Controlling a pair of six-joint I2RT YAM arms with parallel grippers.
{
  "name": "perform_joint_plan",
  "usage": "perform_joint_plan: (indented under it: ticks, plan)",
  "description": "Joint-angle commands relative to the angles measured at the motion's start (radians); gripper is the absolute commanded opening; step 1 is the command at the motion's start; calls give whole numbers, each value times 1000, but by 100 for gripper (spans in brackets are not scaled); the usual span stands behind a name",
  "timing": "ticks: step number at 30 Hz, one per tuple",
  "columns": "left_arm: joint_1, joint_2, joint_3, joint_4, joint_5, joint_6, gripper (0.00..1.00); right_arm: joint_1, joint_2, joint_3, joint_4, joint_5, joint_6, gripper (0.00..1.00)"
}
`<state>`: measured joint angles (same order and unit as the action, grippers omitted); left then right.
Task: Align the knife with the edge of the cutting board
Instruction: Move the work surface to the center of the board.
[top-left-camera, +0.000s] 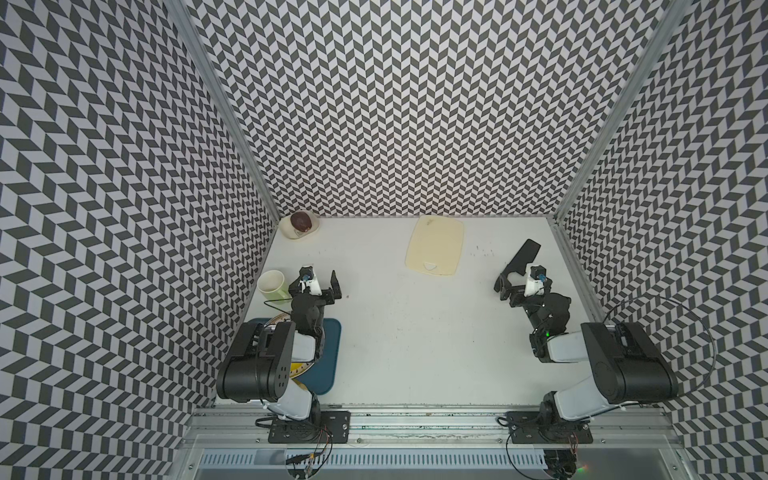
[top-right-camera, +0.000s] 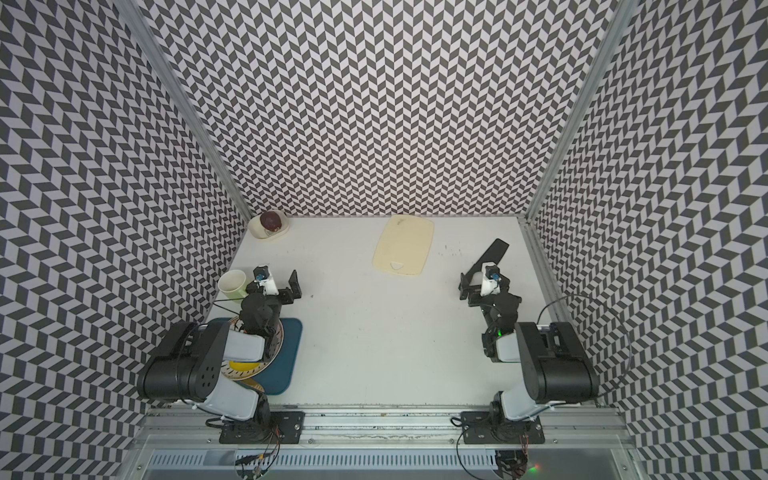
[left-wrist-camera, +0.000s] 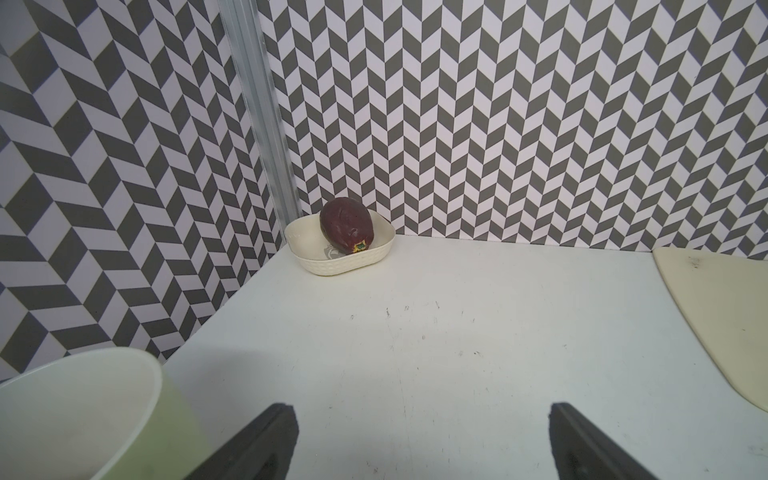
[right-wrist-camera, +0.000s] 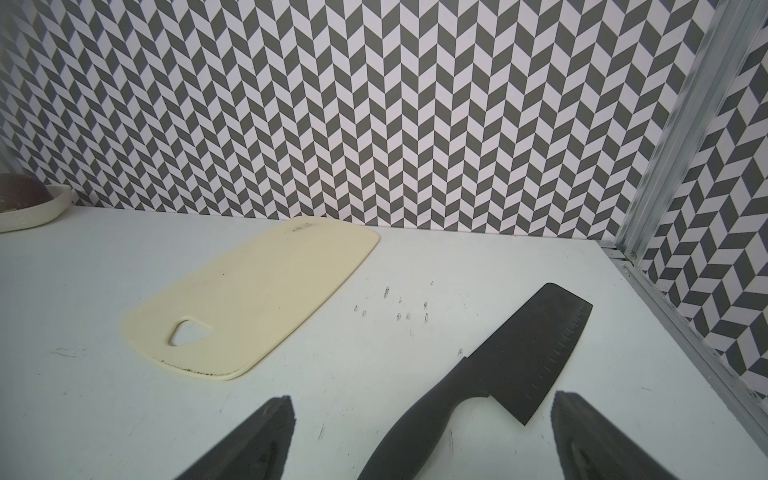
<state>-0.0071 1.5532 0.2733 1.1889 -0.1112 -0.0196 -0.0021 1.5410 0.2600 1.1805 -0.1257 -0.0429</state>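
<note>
In both top views the board (top-left-camera: 434, 245) lies flat at 12 o'clock on the table (top-left-camera: 415, 332). Its far short end is at the back wall (top-left-camera: 415, 124) and its cut-out end points toward 6. The knife (top-left-camera: 525, 254) lies at 4 o'clock from the board and apart from it, blade toward 1, handle toward 7. It slants against the board's long edge. The right gripper (top-left-camera: 517, 279) sits over the handle with its jaws spread. The left gripper (top-left-camera: 319, 283) stands at 9 o'clock, jaws spread too, just beside a cup (top-left-camera: 272, 284). A bowl (top-left-camera: 311, 231) holding a dark-red fruit (top-left-camera: 301, 221) fills the 11 o'clock corner. A blue tray (top-left-camera: 328, 353) lies at 8, partly under the left arm.

In the left wrist view the fingers (left-wrist-camera: 266, 440) stand wide over bare table, with the cup close beside one of them. The bowl and fruit sit ahead in the corner, and one corner of the board shows at the frame's edge.

In the right wrist view the fingers stand wide, and the knife's handle runs between them, touching neither pad. The blade lies flat on the table beyond. The board lies flat farther off, across a scuffed strip of table.
</note>
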Motion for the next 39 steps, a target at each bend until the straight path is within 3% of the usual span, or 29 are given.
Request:
perform_joint_plan:
  ticks: [1, 2, 4, 6, 8, 10, 12, 16, 23, 28, 32, 36, 39]
  plan:
    - [-5, -11, -7, 36, -5, 1, 100, 3, -11, 17, 22, 27, 14, 100]
    - [-7, -23, 9, 13, -12, 3, 100, 4, -15, 20, 14, 40, 20, 100]
    - [-8, -100, 114, -258, -6, -3, 100, 7, -54, 26, -27, 69, 28, 100]
    - [-8, -150, 205, -401, -18, -10, 100, 17, -132, 55, -142, 133, 40, 100]
    - [-8, -225, 276, -507, -103, -67, 100, 28, -225, 95, -268, 205, 88, 100]
    - [-4, -297, 335, -574, -150, -110, 100, 27, -311, 159, -422, 291, 271, 100]
    - [-3, -356, 382, -633, -188, -175, 100, 26, -349, 232, -541, 287, 389, 100]
    - [11, -445, 426, -779, -315, -511, 100, 18, -345, 390, -851, 322, 709, 100]
    - [-12, -491, 374, -859, -269, -694, 100, 9, -235, 432, -766, -8, 601, 100]
    - [-261, -460, 317, -951, -490, -784, 100, 104, -97, 542, -854, -45, 528, 100]
    - [-509, -399, 248, -957, -685, -844, 100, 259, 44, 682, -952, 10, 427, 100]
    - [-636, -333, 235, -966, -718, -850, 100, 382, 209, 849, -1058, 48, 322, 100]
    - [-663, -287, 261, -1023, -708, -816, 100, 421, 340, 967, -1104, -3, 289, 100]
